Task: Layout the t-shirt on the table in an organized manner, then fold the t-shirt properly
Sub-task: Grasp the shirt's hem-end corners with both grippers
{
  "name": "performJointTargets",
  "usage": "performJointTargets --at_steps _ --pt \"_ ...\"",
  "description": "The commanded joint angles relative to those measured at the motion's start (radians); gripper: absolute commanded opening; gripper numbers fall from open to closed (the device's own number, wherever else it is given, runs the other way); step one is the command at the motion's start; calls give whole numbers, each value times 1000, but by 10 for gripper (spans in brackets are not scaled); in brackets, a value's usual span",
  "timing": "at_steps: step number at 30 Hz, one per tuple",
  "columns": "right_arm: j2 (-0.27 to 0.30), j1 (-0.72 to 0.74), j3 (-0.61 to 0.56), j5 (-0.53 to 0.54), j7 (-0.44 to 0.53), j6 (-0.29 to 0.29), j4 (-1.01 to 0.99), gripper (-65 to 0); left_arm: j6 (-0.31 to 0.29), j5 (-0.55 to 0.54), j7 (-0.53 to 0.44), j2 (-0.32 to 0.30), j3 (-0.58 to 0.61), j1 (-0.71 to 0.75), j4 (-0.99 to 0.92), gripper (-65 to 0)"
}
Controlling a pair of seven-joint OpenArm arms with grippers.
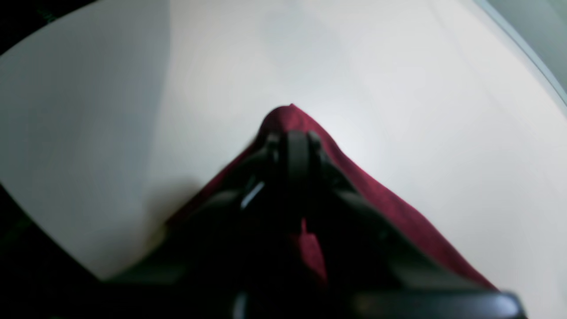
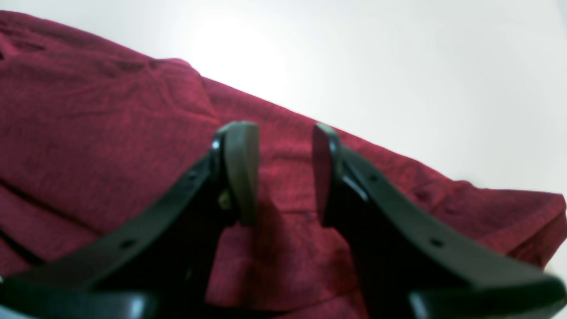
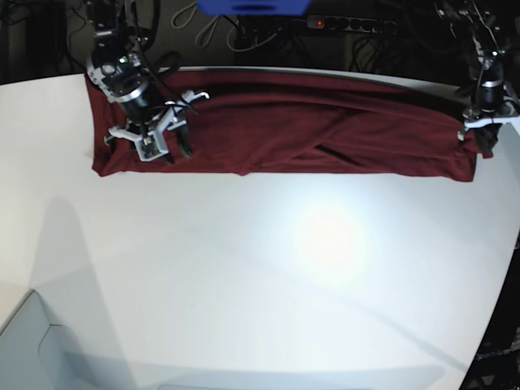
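Observation:
The dark red t-shirt (image 3: 309,130) lies stretched in a long band along the far side of the white table (image 3: 268,276), with creases near its middle. At its right end, my left gripper (image 3: 479,128) is shut on the corner of the cloth. The left wrist view shows that gripper (image 1: 292,133) pinched on a raised peak of t-shirt (image 1: 390,204) above the table (image 1: 421,88). My right gripper (image 3: 162,148) hangs open over the shirt's left part. In the right wrist view its fingers (image 2: 241,168) stand apart over the t-shirt (image 2: 97,133), with nothing between them.
Behind the table are a power strip (image 3: 349,24), cables and a blue object (image 3: 252,6). The table's curved edge (image 3: 497,284) runs down the right side. A lower pale surface (image 3: 24,345) sits at the front left. A lamp glare (image 3: 325,236) marks the tabletop.

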Motion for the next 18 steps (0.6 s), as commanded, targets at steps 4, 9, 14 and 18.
performJointTargets --at_steps 4,9,14,18 --pt "2 0 1 9 28 3 18 -434 -8 -4 -25 -23 -8 -5 1 -644" --pt "2 0 2 9 28 3 18 -434 -95 -4 -23 -48 -8 -5 0 -578" --pt "2 0 1 9 28 3 18 -434 -101 -4 -23 -40 -8 0 6 -384" --pt "2 0 1 9 27 3 19 -433 -107 -6 -23 -37 -8 1 11 -266"
